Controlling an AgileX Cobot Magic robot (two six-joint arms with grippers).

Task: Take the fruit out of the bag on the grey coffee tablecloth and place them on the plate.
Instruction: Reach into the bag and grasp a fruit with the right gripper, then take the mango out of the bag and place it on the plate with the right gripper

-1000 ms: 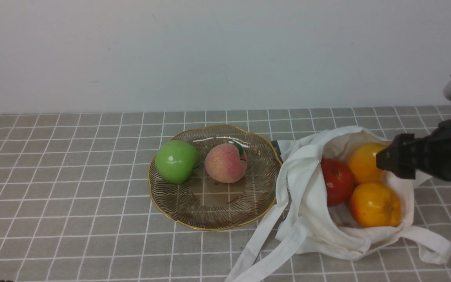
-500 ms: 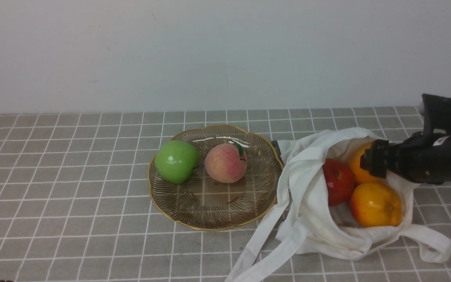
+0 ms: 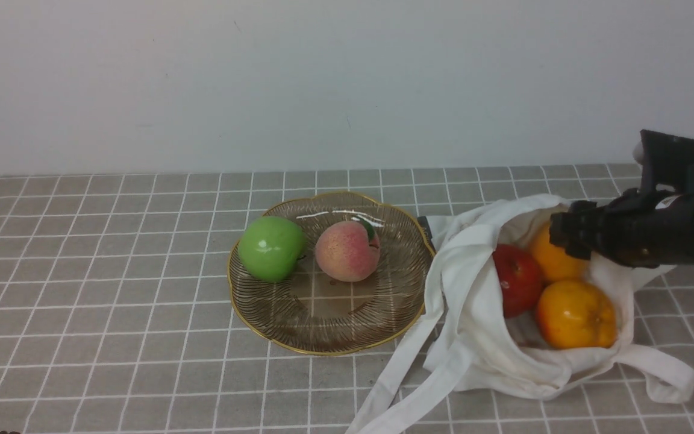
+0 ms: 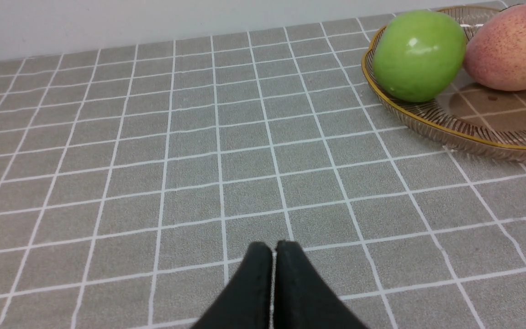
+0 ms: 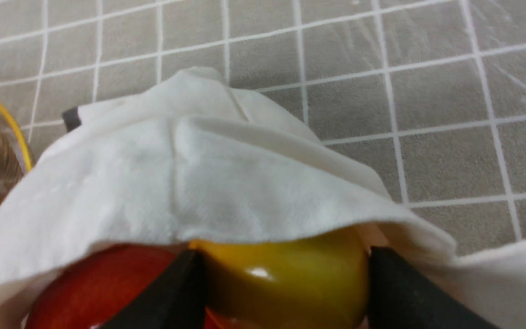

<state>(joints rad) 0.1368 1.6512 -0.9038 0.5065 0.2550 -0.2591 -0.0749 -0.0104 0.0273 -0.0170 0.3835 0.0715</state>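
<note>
Grips the long orange-yellow mango (image 3: pixel 552 259) in the right claw (image 5: pixel 286 258), one black finger on each flank, probably across the narrow width for a firm hold. Reaches under the raised lip of the soft off-white cloth tote bag (image 3: pixel 473 313), beside the red apple (image 3: pixel 518 280) and round orange fruit (image 3: pixel 575 313). Rests on the grey-brown checked tablecloth (image 3: pixel 112 271) covering the worktop. Holds the left claw (image 4: pixel 273 249) closed and empty, seemingly parked clear of the round ribbed brownish glass plate (image 3: pixel 323 340). No legible writing.
</note>
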